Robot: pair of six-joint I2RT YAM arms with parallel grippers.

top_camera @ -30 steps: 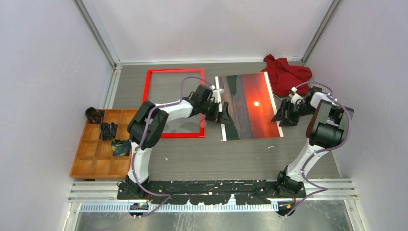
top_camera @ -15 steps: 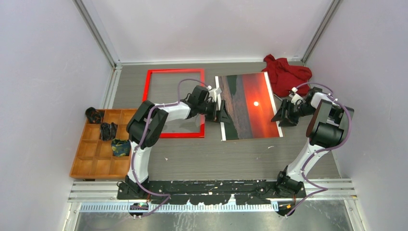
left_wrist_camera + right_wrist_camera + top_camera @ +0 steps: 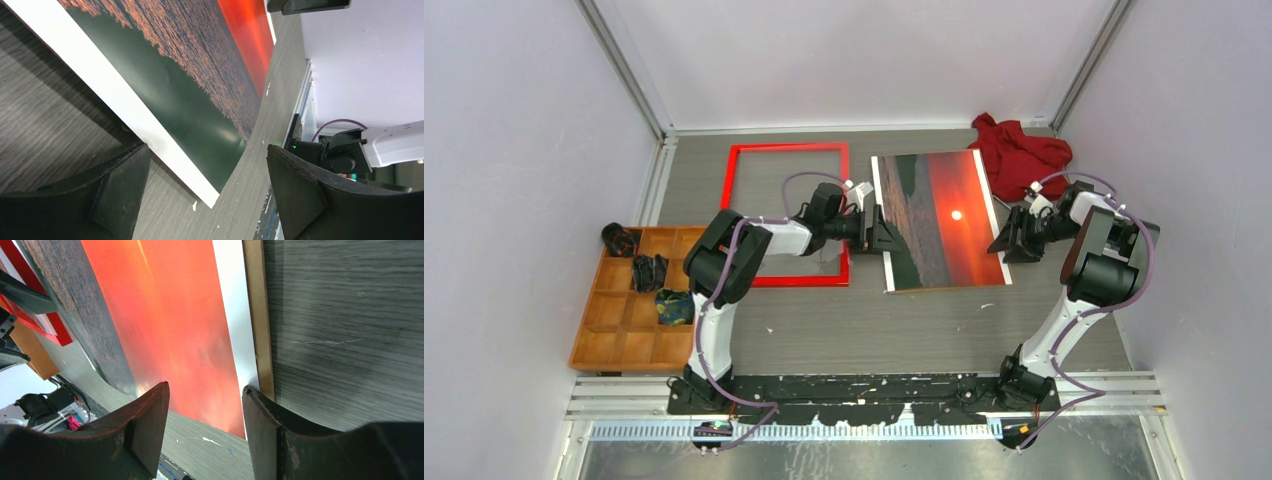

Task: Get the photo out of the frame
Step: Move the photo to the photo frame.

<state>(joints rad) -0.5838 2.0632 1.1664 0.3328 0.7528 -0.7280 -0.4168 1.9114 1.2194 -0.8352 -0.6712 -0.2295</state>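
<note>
Two arms are standing bolted at the near edge of the counter [image 3: 864,330], both reaching toward the back. Nearest on the left, a wooden compartment tray [image 3: 614,335] is sitting at the counter's edge, holding three small dark bundles [image 3: 649,272] around its far cells; they are too small to identify.

Further in, the left tool [image 3: 207,165] is hanging low at the near left corner of the photo [image 3: 939,215], its jaws spread wide. The wrist view is showing the print's white strip and dark landscape band running between the two fingers [image 3: 117,192]. Whether the nearer finger is touching the strip I cannot tell.

Opposite, the right tool [image 3: 205,402] is hovering at the print's near right edge, jaws likewise parted and gripping nothing. One finger is sitting right at the edge of the brown backing board [image 3: 258,315], which is peeking out beside the photo's white strip.

The photo is lying face up on that board, its left side bowed up off it, in the middle of the counter, fully outside the frame [image 3: 789,148]. The frame — bright red — is lying flat just left of the photo, its right rail close beside the print's left edge, under the left arm.

At the far right corner, a crumpled red cloth [image 3: 1019,150] is lying just beyond the photo.
</note>
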